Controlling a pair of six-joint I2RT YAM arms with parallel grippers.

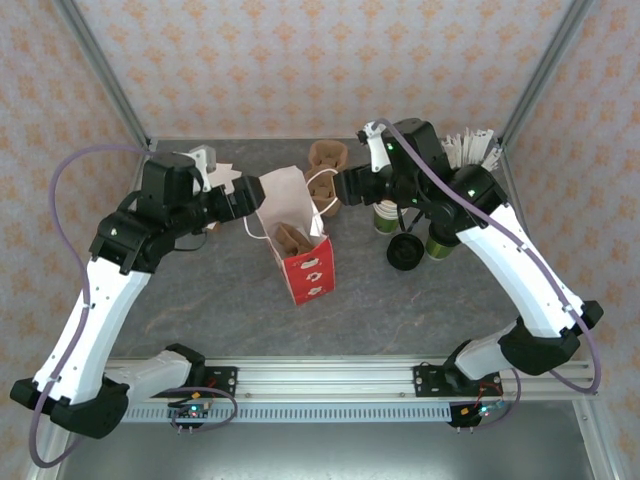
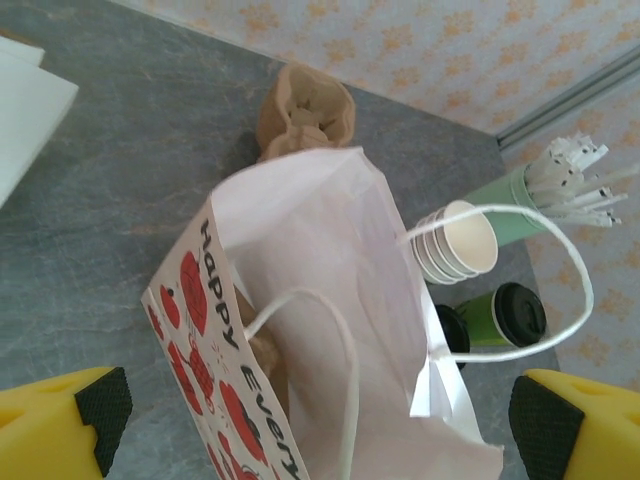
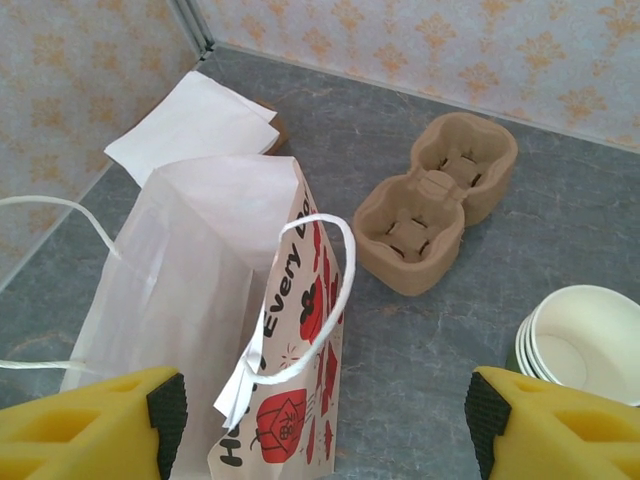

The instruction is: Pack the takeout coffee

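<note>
Green paper coffee cup (image 2: 483, 322) wears a black lid (image 2: 518, 311); left claw (image 2: 320, 410) and right claw (image 3: 325, 418) gape apart.

White arms (image 1: 100, 290), black joints (image 1: 165, 185), lilac cables (image 1: 58, 180)

Grey stone-look table (image 1: 200, 300), orange-patterned pale walls (image 1: 330, 60), aluminium frame posts (image 1: 100, 70)

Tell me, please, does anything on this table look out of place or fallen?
One thing: a black lid lies low on the table beside the lidded green cup, and I cannot tell whether it is loose or on a tipped cup. The paper bag stands open.
</note>
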